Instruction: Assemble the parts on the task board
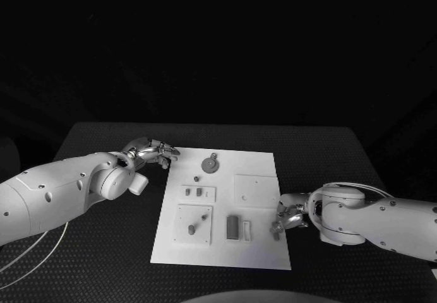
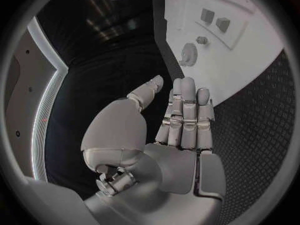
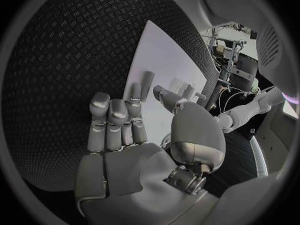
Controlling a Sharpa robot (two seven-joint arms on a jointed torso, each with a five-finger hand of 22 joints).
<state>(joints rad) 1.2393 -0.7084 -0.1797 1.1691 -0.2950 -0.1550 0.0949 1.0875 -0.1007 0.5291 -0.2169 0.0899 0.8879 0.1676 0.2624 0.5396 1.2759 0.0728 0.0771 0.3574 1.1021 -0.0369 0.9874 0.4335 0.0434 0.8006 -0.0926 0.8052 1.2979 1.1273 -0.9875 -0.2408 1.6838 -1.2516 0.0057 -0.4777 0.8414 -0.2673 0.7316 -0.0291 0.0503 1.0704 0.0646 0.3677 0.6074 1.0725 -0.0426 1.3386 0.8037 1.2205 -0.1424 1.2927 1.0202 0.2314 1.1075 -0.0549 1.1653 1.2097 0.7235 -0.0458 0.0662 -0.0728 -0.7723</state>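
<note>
The white task board [image 1: 264,164] lies in the middle of the black table. On it I see a grey gear [image 1: 210,165], two small blocks [image 1: 192,190], a long grey block [image 1: 233,227] and a raised plate [image 1: 180,235] carrying small pieces. My left hand [image 1: 151,153] hovers at the board's far left corner, fingers stretched out and holding nothing [image 2: 184,115]. The gear [image 2: 187,53] lies just beyond its fingertips. My right hand [image 1: 287,218] sits at the board's right edge, near the long block. Its fingers are loosely bent [image 3: 119,120] and nothing is in them.
A plain square plate [image 1: 255,189] occupies the board's right half. Black textured table [image 1: 109,252] surrounds the board on all sides. The board's edge [image 3: 156,55] runs just ahead of my right hand.
</note>
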